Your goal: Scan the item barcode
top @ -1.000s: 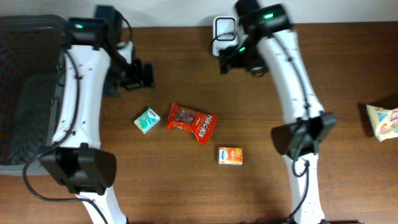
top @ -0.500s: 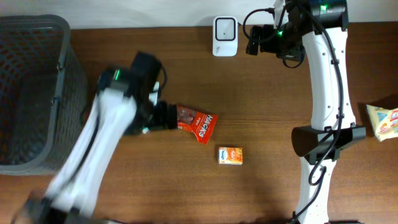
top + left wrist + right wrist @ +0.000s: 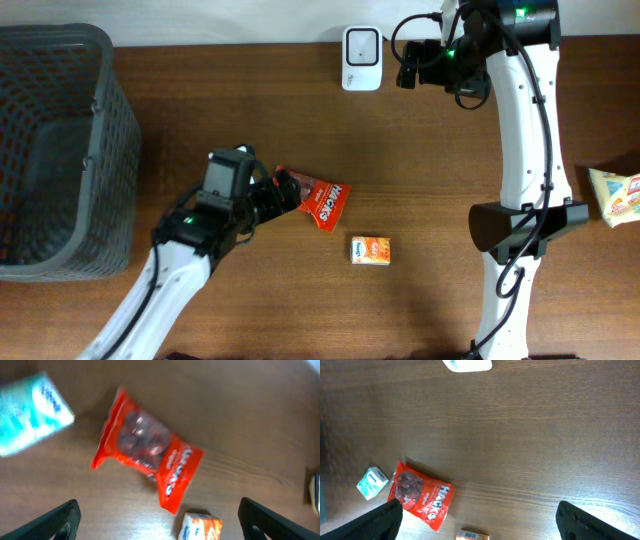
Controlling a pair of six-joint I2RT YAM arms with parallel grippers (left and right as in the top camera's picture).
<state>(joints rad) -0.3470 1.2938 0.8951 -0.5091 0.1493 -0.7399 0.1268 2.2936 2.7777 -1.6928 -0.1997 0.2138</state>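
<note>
Dark wooden table (image 3: 430, 180), pale wall strip along the upper edge. Found red snack bag (image 3: 318, 200) lying flat near frame centre, not gripped. Located left gripper (image 3: 287, 190) over that bag's left end, fingers spread wide, holding nothing; confirmed in left wrist view, bag ahead of both fingertips. Noted teal tissue pack (image 3: 30, 412) at upper left of that view, small orange carton (image 3: 370, 250) lower right of the bag. Recorded white scanner (image 3: 361, 57) at top centre. Placed right gripper (image 3: 408, 66) just right of the scanner, fingers likewise wide apart and empty. Logged grey mesh basket (image 3: 60, 150) at far left, yellow packet (image 3: 615, 195) at right edge.
</note>
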